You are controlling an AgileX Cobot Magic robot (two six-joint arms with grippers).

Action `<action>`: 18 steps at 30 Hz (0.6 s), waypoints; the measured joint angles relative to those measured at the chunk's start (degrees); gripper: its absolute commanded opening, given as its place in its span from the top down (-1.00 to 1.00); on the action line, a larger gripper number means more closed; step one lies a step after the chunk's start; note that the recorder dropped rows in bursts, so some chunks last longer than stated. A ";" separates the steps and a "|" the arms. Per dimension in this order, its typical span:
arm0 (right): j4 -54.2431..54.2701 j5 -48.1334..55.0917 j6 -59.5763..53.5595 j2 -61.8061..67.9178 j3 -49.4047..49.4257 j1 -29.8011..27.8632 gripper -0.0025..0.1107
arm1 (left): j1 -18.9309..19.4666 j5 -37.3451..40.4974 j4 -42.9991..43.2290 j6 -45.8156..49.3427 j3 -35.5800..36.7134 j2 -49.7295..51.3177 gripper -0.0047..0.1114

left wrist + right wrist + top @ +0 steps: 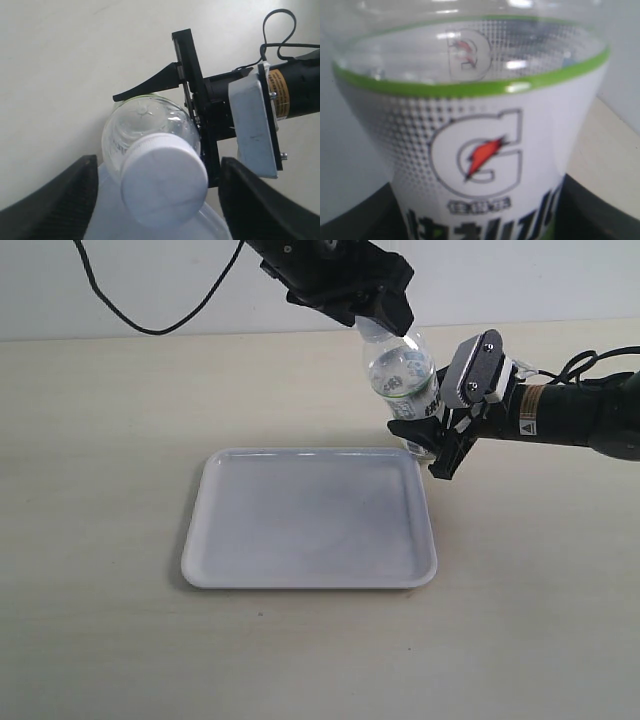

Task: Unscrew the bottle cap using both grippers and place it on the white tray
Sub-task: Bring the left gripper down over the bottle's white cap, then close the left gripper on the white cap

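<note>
The bottle (401, 376) leans up and to the left just past the far right corner of the white tray (300, 540). My right gripper (436, 436), the one with the grey-white block, is shut on its labelled lower body (480, 150), with dark fingers (602, 212) on both sides. My left gripper (380, 312) comes down over the bottle's top and partly hides the cap in the exterior view. The left wrist view shows the white bottle cap (165, 186) still on the neck between the open fingers (67, 200), with a gap on each side.
A pale beige table (100, 440) carries everything. A black cable (150, 328) loops down at the back left. The right arm (570, 415) lies low over the table on the right. Part of the tray (107, 222) lies under the bottle's top.
</note>
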 measured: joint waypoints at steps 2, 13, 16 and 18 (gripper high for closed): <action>0.00 -0.10 0.00 0.00 0.00 0.00 0.96 | 0.00 0.00 0.00 0.00 0.00 0.00 -0.22; 0.00 -0.10 0.60 0.00 0.00 0.00 0.96 | 0.00 0.00 0.10 -0.24 -0.09 0.00 0.20; 0.00 -0.10 0.71 0.00 0.00 0.00 0.96 | 0.00 0.00 0.10 -0.55 -0.09 0.00 0.20; 0.00 -0.10 0.71 0.00 0.00 0.00 0.96 | 0.00 0.00 0.10 -0.69 -0.09 0.00 0.26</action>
